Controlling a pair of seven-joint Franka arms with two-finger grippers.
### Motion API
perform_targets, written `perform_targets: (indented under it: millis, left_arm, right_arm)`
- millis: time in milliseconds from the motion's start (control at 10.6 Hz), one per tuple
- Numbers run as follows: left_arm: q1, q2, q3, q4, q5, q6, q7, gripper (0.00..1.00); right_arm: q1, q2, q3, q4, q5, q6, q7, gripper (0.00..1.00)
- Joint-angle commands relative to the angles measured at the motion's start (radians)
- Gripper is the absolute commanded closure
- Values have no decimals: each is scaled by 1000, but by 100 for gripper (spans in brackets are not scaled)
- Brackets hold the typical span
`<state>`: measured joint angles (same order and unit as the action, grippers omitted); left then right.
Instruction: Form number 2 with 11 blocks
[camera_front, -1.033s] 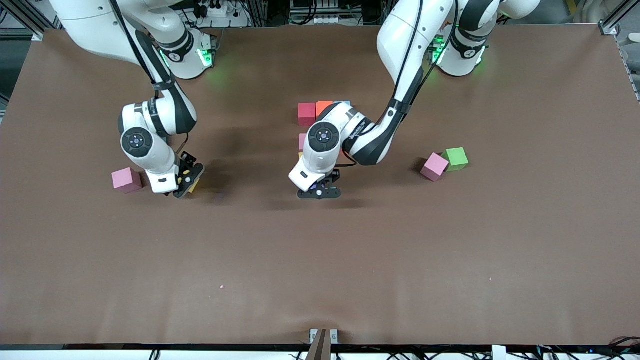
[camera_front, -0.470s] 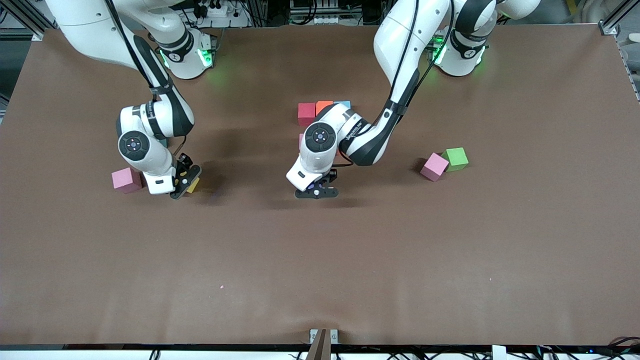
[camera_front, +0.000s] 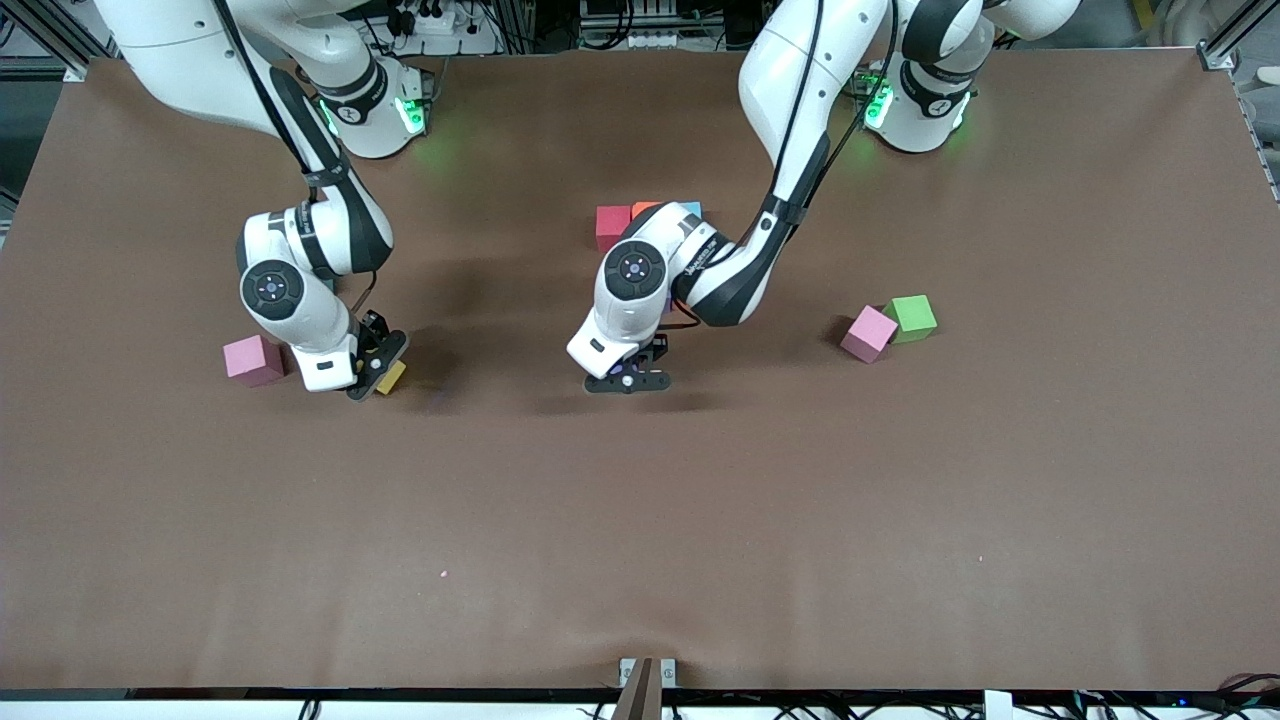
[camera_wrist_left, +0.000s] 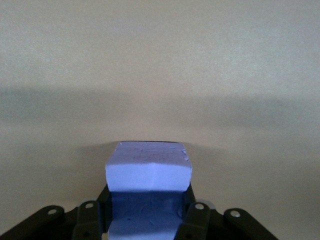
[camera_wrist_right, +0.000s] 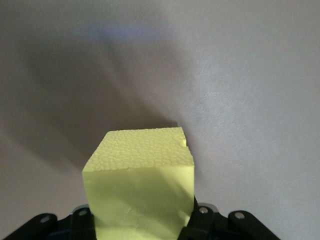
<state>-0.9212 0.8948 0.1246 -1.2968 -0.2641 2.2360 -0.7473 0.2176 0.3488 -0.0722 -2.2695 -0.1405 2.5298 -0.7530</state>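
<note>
Over the brown table, the left gripper clasped a purple block just nearer the camera than the partly built number 2; the right gripper clasped a yellow block near a pink block.

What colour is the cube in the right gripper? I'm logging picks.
Yellow cube, clearest in the right wrist view.

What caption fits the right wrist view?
Right tool gripping a yellow block above the brown table.
</note>
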Motion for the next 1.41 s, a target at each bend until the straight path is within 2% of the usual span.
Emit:
perform_targets:
  millis: [0, 94, 188, 563, 845, 1127, 1315]
  left_arm:
    - [-27, 18, 29, 25, -24, -6, -12, 61]
    - [-28, 18, 30, 22, -21, -9, -12, 43]
    - [-28, 16, 32, 17, -9, -10, 0, 0]
    - [-27, 3, 32, 16, -4, -36, 16, 0]
    - [-27, -46, 61, 16, -4, -71, 16, 0]
    - [-19, -170, 89, -34, -4, -145, 16, 0]
    - [28, -281, 96, -115, 0, -196, 60, 0]
  right_arm:
    - [-4, -16, 15, 18, -14, -8, -23, 60]
    - [-3, -16, 25, 25, -14, -8, -23, 60]
    - [-1, -16, 29, 31, -14, -11, -23, 60]
    - [0, -16, 48, 54, -14, -34, -23, 60]
    - [35, -14, 58, 88, -13, -60, -17, 60]
    - [94, -5, 58, 140, -7, -90, -11, 60]
    - [153, 4, 58, 215, -2, -166, -6, 60]
